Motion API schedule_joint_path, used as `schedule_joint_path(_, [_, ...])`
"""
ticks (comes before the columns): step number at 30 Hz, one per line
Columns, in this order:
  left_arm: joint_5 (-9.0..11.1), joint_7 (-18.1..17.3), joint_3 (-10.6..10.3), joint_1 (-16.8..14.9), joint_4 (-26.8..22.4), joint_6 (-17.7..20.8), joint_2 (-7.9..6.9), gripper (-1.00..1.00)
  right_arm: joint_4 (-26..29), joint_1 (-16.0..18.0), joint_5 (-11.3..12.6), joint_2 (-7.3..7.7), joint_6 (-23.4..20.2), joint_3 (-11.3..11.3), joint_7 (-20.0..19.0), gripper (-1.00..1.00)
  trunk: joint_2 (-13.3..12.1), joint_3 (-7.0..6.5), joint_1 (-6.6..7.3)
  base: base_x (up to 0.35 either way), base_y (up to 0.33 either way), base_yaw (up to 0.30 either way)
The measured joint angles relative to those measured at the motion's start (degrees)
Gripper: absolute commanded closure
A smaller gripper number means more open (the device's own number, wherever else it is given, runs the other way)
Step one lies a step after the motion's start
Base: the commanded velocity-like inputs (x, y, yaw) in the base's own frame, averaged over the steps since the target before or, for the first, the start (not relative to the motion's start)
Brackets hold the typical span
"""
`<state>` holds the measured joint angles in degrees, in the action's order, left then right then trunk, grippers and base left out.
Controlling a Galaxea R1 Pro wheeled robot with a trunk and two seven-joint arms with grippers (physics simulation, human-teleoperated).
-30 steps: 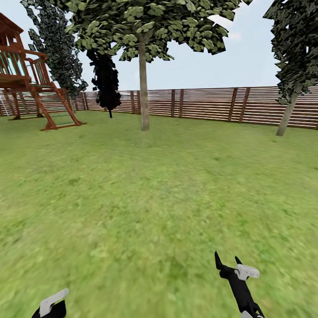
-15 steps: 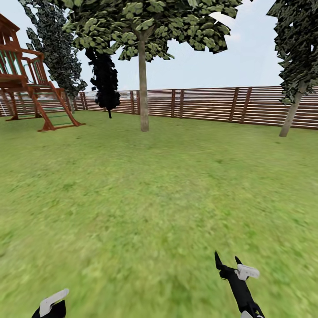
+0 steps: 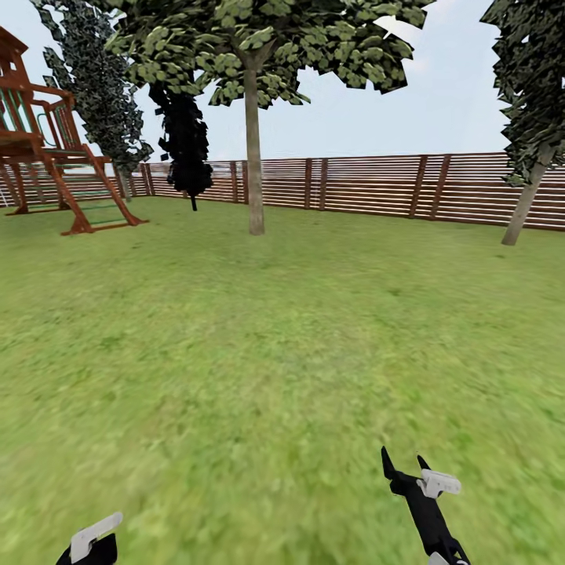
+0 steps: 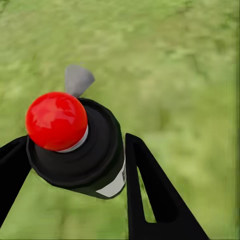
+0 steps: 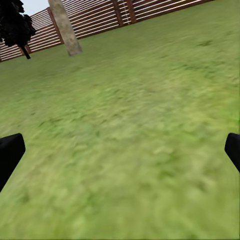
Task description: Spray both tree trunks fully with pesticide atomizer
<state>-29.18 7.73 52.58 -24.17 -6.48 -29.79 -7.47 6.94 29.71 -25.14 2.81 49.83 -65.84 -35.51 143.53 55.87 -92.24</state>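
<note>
On the lawn (image 3: 259,353), well short of the far fence (image 3: 369,184), you already have the atomizer (image 4: 85,145) in hand: the left gripper (image 4: 75,165) is pinched on its black body, red cap up and grey nozzle pointing out over the grass. In the head view only a white part of that gripper shows at the near left corner. The right gripper (image 3: 402,468) hangs low at the near right, fingers spread wide apart with nothing but grass between them. So the pickup looks done; what is left, as far as you can judge, is all the spraying. The nearer tree (image 3: 255,47) stands ahead and a little left, its straight trunk (image 3: 254,157) rising from the grass in front of the fence, with no sign of pesticide cover on the bark from here. A second trunk (image 3: 527,200), leaning, stands at the far right by the fence; it may be the other tree, though you cannot be sure. A red play frame (image 3: 47,157) sits at the far left. You still need to close the gap to the first trunk before the nozzle is any use.
</note>
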Motion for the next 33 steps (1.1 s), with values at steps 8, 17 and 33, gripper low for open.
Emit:
schedule_joint_path(8, [0.00, -0.01, 0.00, 0.00, 0.01, 0.00, 0.00, 1.00, 0.00, 0.00, 0.00, 0.00, 0.00, 0.01, 0.00, -1.00, 0.00, 0.00, 0.00, 0.331, 0.000, 0.000])
schedule_joint_path(17, [0.00, -0.01, 0.00, 0.00, 0.02, 0.00, 0.00, 1.00, 0.00, 0.00, 0.00, 0.00, 0.00, 0.01, 0.00, -1.00, 0.00, 0.00, 0.00, 0.331, 0.000, 0.000])
schedule_joint_path(33, [0.00, -0.02, 0.00, 0.00, -0.01, 0.00, 0.00, 1.00, 0.00, 0.00, 0.00, 0.00, 0.00, 0.01, 0.00, -1.00, 0.00, 0.00, 0.00, 0.331, 0.000, 0.000])
